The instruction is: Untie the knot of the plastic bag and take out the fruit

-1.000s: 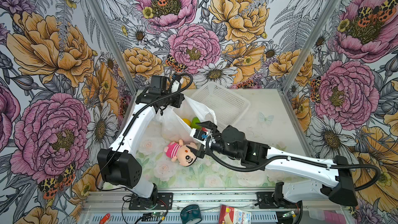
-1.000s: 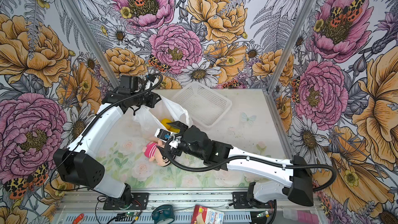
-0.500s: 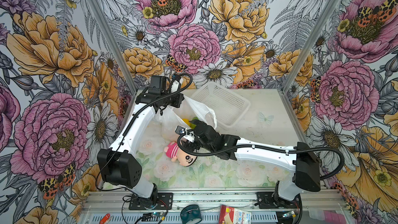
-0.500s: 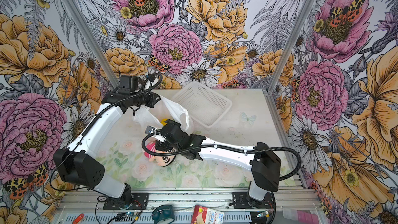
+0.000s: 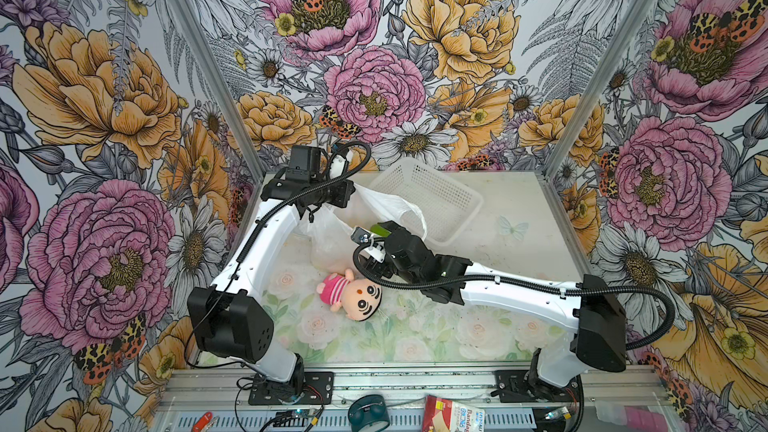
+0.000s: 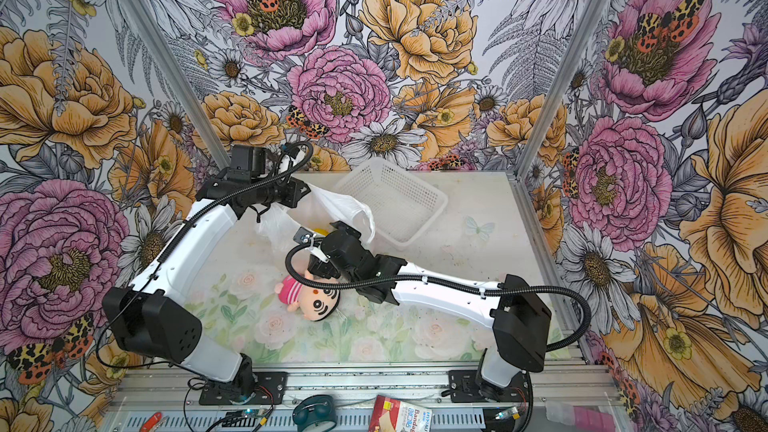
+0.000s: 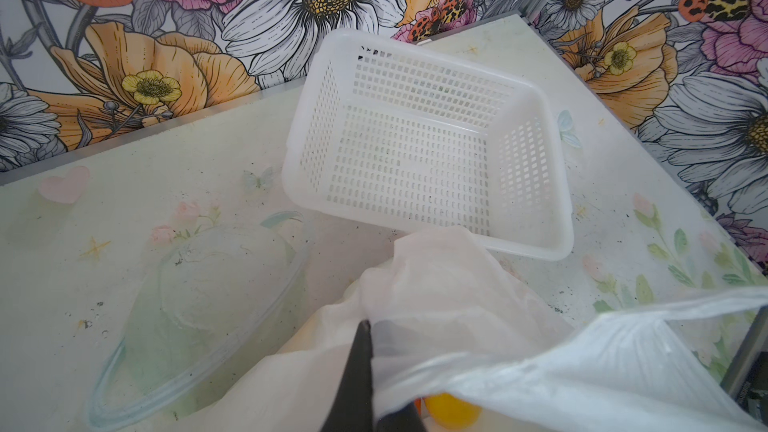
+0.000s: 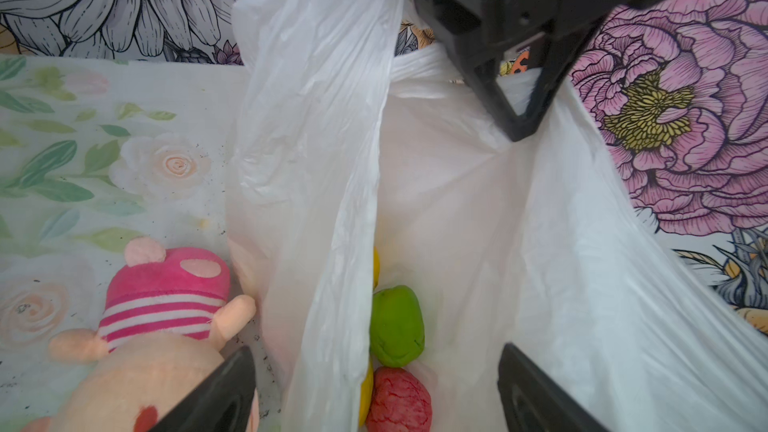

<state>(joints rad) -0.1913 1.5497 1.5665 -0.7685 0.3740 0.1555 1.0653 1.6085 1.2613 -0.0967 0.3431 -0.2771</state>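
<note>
Fruit (image 8: pixel 397 326) in plastic bag (image 8: pixel 457 222) lies apparently just beyond right gripper (image 8: pixel 374 351).

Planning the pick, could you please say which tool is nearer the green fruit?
Right. The right tool, open, points at the green fruit from the plastic bag's mouth; the left tool grips its rim farther off.

**Bag folds block my view**

The plastic bag (image 8: pixel 478 222) covers most of the fruit (image 8: pixel 397 326). I see only slivers of yellow behind a fold, and the pink-red piece is cut by the frame edge. The left end effector (image 7: pixel 371 326) has its tips buried in plastic. I cannot make out any knot. The doll (image 8: pixel 166 297) has its face cut off and half covered by my right end effector (image 8: pixel 374 349).
</note>
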